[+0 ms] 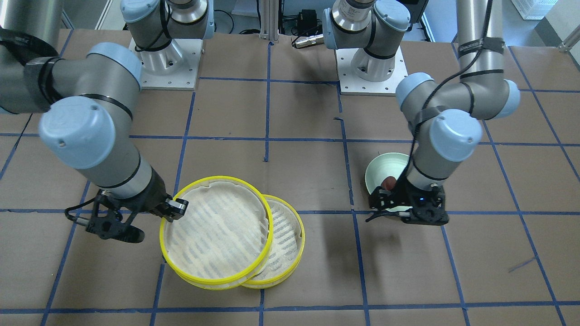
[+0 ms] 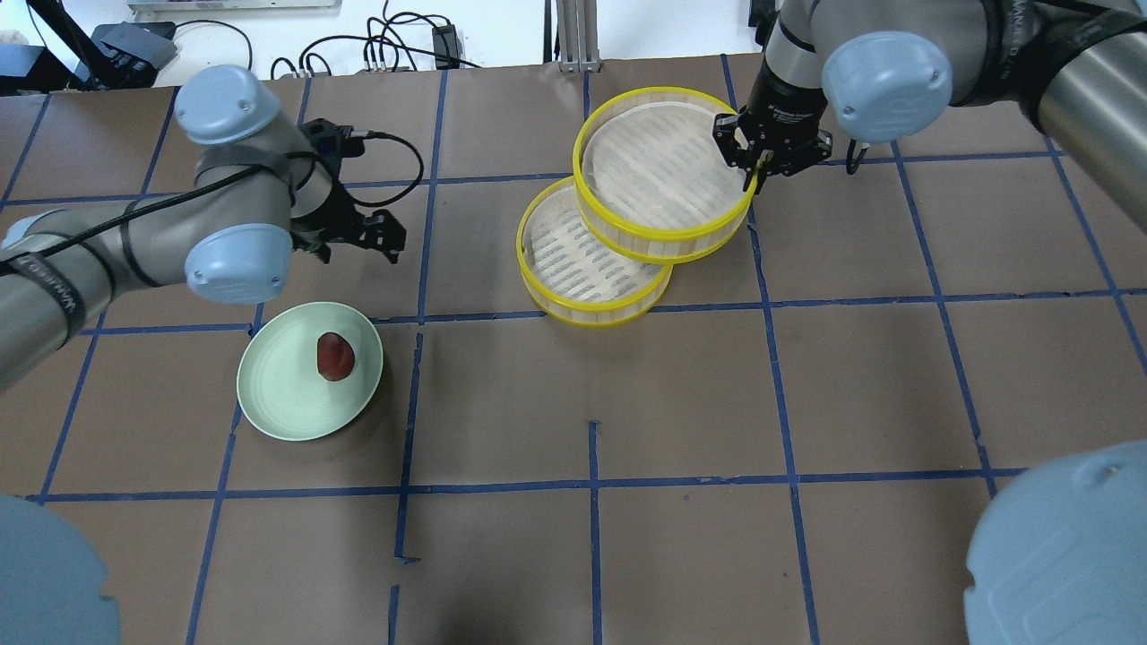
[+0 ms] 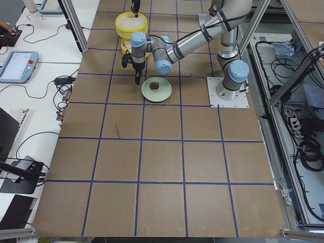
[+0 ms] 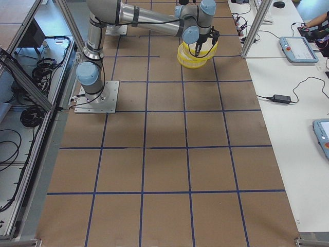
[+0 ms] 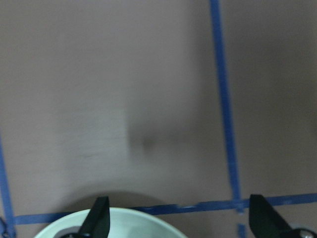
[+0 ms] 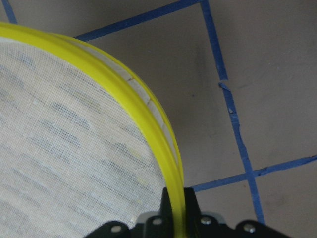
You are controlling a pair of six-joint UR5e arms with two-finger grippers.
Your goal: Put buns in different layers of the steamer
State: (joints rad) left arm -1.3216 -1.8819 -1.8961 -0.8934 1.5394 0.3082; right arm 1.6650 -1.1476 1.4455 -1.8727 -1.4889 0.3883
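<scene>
Right jaws tight on rim of upper tray point(image 2: 659, 170); left jaws wide beside plate point(image 2: 287, 394).

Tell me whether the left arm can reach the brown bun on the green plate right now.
Probably yes. The left gripper hangs open just past the edge of the plate, and the bun lies uncovered there with nothing above it.

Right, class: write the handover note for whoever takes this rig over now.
Right gripper: fingers shut on the rim of the upper tray, which sits offset, overlapping the lower tray.
Left gripper: open, empty, beside the plate.
Brown bun lies on the plate; white bun not in view.
Done: no bun seen in either tray.
Left: upper tray onto the lower one, then the brown bun into it.
</scene>
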